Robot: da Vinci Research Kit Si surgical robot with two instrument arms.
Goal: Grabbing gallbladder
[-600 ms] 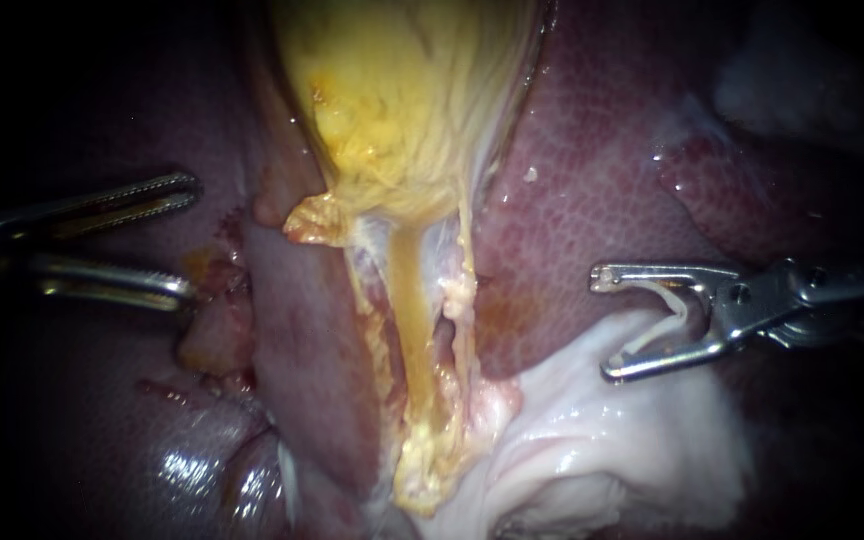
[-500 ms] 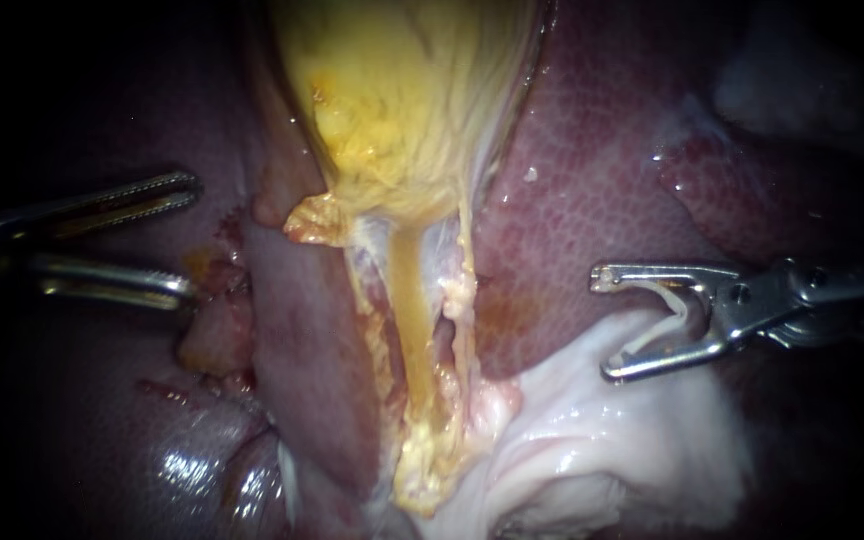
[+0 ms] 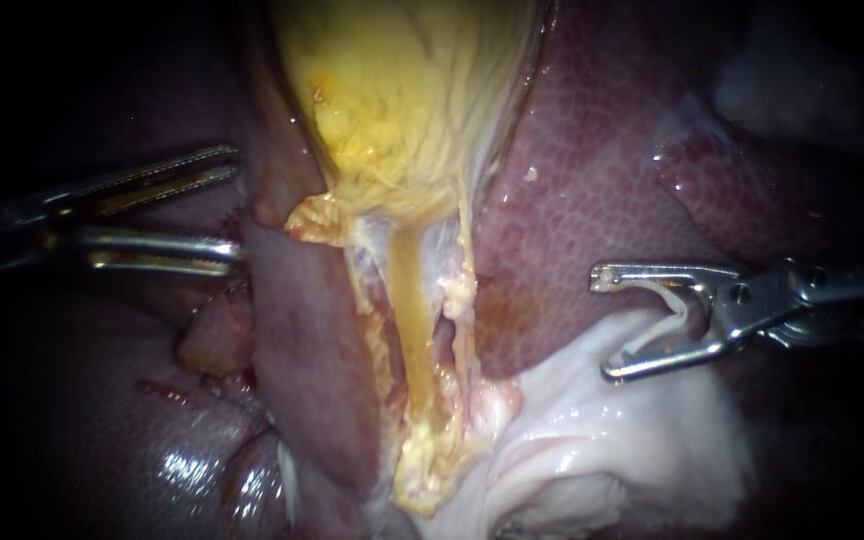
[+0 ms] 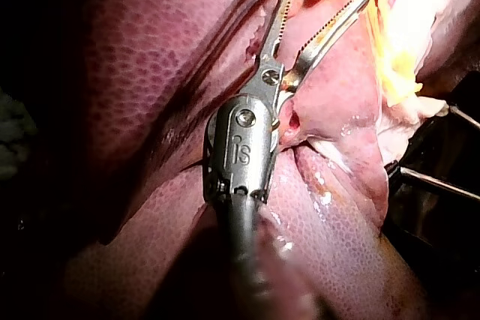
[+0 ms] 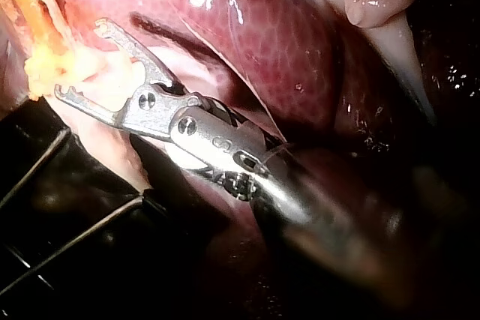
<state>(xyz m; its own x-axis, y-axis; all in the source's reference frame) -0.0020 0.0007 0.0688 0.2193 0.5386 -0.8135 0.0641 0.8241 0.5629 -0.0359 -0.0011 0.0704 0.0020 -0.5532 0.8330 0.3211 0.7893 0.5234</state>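
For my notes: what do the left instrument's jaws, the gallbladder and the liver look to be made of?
Left instrument: metal, probably steel, with a polished grey finish. It shows bright glints and fine teeth along its open jaws.
Gallbladder: soft yellow tissue, wet, streaked with fine lines. Its skin seems thin.
Liver: soft dark red tissue, glossy and wet, with a fine mottled pattern.

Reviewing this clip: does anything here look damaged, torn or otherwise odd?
Mostly tissue wear: small raw red spots on the liver below the left instrument, and ragged yellow tissue trailing under the gallbladder. Nothing spilled.
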